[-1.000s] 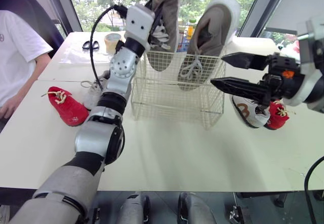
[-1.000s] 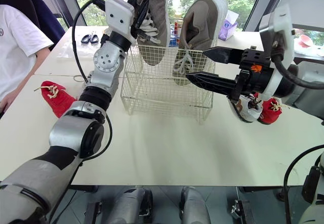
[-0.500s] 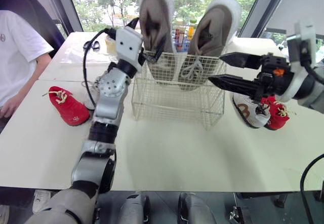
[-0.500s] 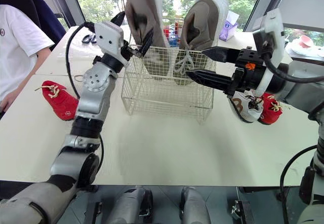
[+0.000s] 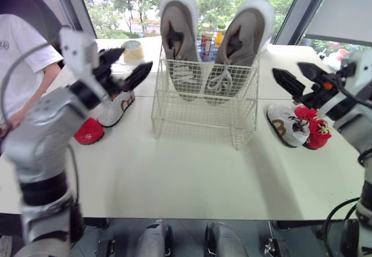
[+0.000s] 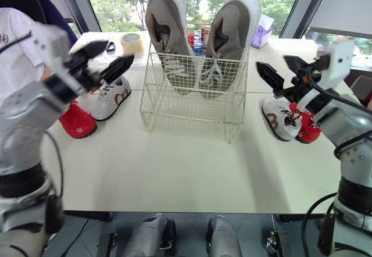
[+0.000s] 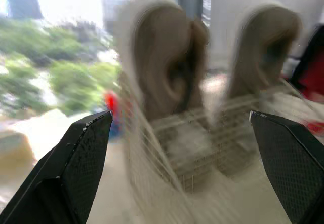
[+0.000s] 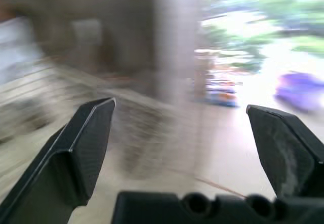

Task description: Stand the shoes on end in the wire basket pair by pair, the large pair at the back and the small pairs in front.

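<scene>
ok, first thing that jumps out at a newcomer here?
The big grey pair stands toe-down in the wire basket mid-table, heels above its rim. The left gripper and right gripper flank it, open and empty; small white and red shoes lie on the table either side.

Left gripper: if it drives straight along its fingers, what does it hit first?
Probably the side wall of the white wire basket nearest it, with the grey lace-up shoe standing just behind. The open left gripper aims there, though depth is unclear.
</scene>
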Motion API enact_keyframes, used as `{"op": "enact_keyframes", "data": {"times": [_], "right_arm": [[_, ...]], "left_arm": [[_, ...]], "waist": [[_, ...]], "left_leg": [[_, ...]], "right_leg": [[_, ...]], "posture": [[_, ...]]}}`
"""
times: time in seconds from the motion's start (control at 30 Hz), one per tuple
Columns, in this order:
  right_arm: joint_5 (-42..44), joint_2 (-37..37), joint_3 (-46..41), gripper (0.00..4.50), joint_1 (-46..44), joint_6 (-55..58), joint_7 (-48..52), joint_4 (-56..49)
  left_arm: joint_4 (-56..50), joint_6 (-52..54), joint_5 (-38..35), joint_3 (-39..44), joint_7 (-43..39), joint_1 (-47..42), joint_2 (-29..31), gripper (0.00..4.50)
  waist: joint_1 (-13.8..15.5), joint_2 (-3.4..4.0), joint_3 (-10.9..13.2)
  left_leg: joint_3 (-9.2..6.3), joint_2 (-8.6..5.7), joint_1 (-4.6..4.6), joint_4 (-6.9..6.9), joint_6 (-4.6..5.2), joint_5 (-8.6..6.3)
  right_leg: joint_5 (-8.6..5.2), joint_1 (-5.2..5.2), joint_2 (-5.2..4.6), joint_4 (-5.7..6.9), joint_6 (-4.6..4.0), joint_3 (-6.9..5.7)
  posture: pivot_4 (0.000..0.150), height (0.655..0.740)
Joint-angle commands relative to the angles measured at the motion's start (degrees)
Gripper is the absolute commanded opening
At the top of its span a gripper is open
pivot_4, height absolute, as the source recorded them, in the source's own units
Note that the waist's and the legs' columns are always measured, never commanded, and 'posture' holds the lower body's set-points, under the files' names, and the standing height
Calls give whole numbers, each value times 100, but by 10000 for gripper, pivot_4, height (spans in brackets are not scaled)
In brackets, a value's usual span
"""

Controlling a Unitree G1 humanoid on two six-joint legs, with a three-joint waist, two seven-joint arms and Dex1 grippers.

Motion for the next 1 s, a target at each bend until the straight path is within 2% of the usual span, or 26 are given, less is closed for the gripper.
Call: {"op": "enact_keyframes", "data": {"times": [0.03, 0.1, 0.27, 0.4, 0.53, 0.7, 1.0], "right_arm": [[-488, 252, -198, 45000, 299, -98, -717, -379], [-637, 491, -242, 45000, 479, -78, -1083, -547], [-809, 663, -58, 45000, 1263, -92, -883, -1004], [-1317, 507, 67, 45000, 2074, -511, -326, -779], [-1581, 473, 56, 45000, 2447, -811, 75, -519], [-1873, 464, 152, 45000, 2443, -1092, 460, -45], [-2091, 543, 376, 45000, 2027, -1355, 914, 873]], "left_arm": [[-300, 491, -1023, 315, -569, 642, 235, 44382], [-560, 572, -1339, 277, -544, 1008, 269, 44382], [-1265, 601, -2289, 84, -3, 1693, 34, 44382], [-1607, 471, -2415, -433, 323, 2087, -137, 44382], [-1785, 315, -2471, -798, 592, 2227, -249, 44382], [-1774, 108, -2427, -1069, 835, 2245, -261, 44382], [-1639, -70, -2520, -1178, 1156, 2100, -165, 44382]], "waist": [[9, 3, 2], [12, 4, 3], [29, 11, -2], [35, 28, -17], [33, 32, -20], [21, 64, -41], [23, 66, -42]], "left_leg": [[1, -2, 13, -3, 0, 0], [0, -2, 29, -2, -4, 0], [-5, -2, 53, -8, -1, -5], [-4, -4, 59, -14, 8, -10], [-4, -7, 61, -15, 24, -19], [-4, -4, 71, -18, 26, -21], [-4, -5, 71, -19, 28, -21]], "right_leg": [[-2, 14, 0, -7, 1, 0], [-3, 25, 0, -11, -1, 0], [-22, 45, -1, -13, -36, 5], [-24, 47, 1, -12, -39, 8], [-26, 49, 1, -13, -42, 9], [-35, 50, 6, -12, -58, 12], [-37, 50, 5, -13, -61, 12]], "posture": [[1500, 7400], [1500, 7400], [1500, 7400], [1500, 7400], [1500, 7400], [1500, 7400], [1500, 7400]]}}
